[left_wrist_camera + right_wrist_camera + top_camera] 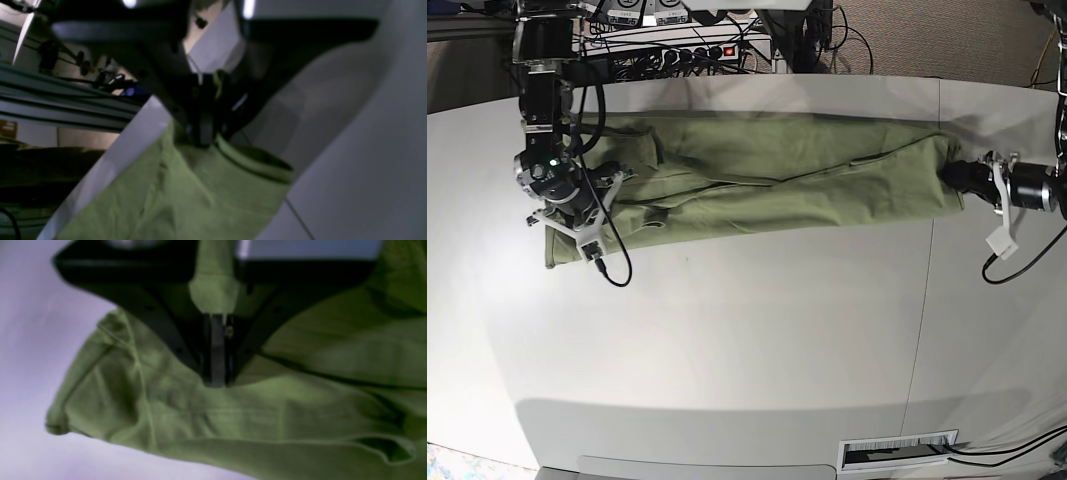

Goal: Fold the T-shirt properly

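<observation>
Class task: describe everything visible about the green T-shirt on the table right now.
The T-shirt is plain olive-green, soft cotton-looking, wrinkled, already folded into a long band held up over the far part of the white table. A hemmed edge shows in the left wrist view. The left gripper pinches one end, the right gripper the other, near a sleeve.

A broad, pale grey table [757, 330] with a rounded near edge fills most of the base view, and a thin seam [924, 300] runs across its right part. Beyond its far edge sits a black power strip with a glowing red switch [717, 51] among a tangle of dark cables [847, 35]. At the near edge lies a white label printed with a barcode [899, 451] (the print is too small to read). Brown carpeted floor [947, 40] shows behind the table.
</observation>
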